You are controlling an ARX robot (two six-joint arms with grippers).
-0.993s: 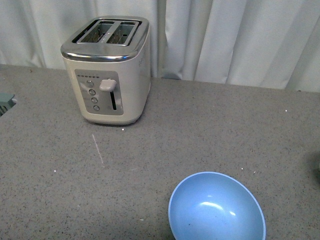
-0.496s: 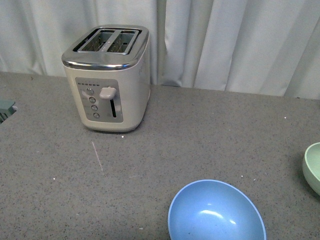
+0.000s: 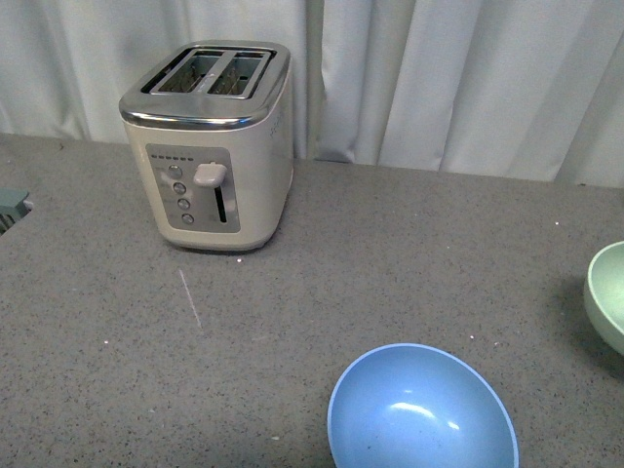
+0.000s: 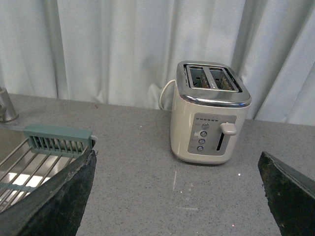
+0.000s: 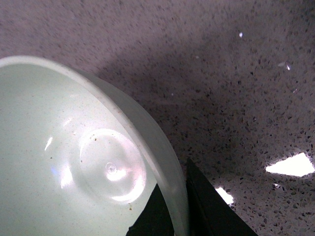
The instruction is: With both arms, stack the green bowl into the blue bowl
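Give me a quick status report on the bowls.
Right end effector pinching green bowl rim. Left end effector open, empty. Blue bowl sits empty, path to it unobstructed; toaster well away.

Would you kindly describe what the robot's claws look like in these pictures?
Little shows. The left claw has two wide, dark, matte wedge-shaped fingers with rough edges. The right claw shows only black, angular finger tips. No cables or markings visible.

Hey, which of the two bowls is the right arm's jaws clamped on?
The green bowl, at the right edge of the front view; the right gripper has its jaws straddling that bowl's rim. The blue bowl sits free on the counter, nothing touching it.
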